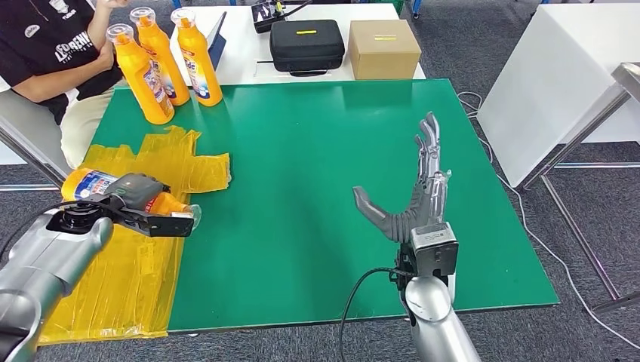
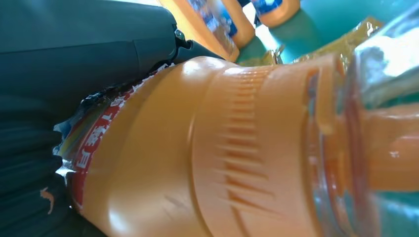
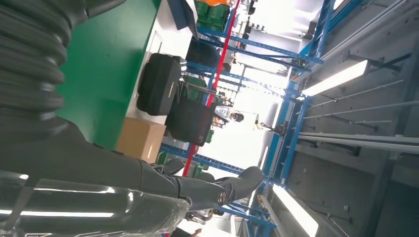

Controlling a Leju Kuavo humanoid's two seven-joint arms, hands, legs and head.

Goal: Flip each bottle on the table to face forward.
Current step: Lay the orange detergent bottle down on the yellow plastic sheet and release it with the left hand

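My left hand [image 1: 140,202] grips an orange bottle [image 1: 90,183] with a blue and red label, held on its side over the yellow taped patch [image 1: 143,249] at the left of the green table [image 1: 317,151]. Its clear cap [image 1: 195,216] points right. Up close in the left wrist view the orange bottle [image 2: 207,158] lies against my dark fingers [image 2: 74,59]. Three more orange bottles [image 1: 162,60] stand upright at the far left corner. My right hand [image 1: 419,192] hovers open above the table's middle right, fingers stretched forward, holding nothing.
A person in a black shirt [image 1: 45,45] sits at the far left, beside the standing bottles. Behind the green table, a white table carries a black case [image 1: 306,44] and a cardboard box [image 1: 383,47]. Another white table [image 1: 558,68] stands to the right.
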